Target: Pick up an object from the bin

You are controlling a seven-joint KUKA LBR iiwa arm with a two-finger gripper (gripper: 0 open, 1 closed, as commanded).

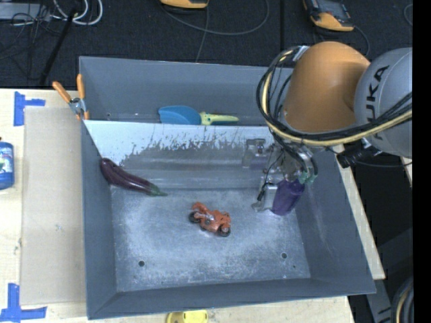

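Grey metal bin [101, 247], sloped walls, floor scuffed pale towards the middle.

KUKA arm [394, 99] in from the right, over the bin's right rim. Orange cover [323, 86] on the wrist, ringed w/ black and yellow cables.

Below that, gripper [275, 202] low over the right part of the floor, pointing down and a bit left. Tip close to the floor, poss. touching, can't tell. Opening can't be made out from this angle, so wide or narrow not known. Right up against it on its right side, touching: small purple object [289, 197], blocky, tilted, approx. level w/ the gripper's tip. Exact kind not clear. Whether clamped or just leaning against the metal, can't tell. Lower end near the floor, contact not clear.

Rest of the bin, larger to smaller:
- blue toy scoop [180, 116] w/ yellow-green handle, at the back by the rear wall, handle pointing right, well apart from the gripper.
- dark purple toy eggplant [124, 176], left side, lying slantwise, stem end down-right, near the left wall.
- red-orange toy motorbike [211, 219], centre of the floor, on its side, left of the gripper and apart from it.
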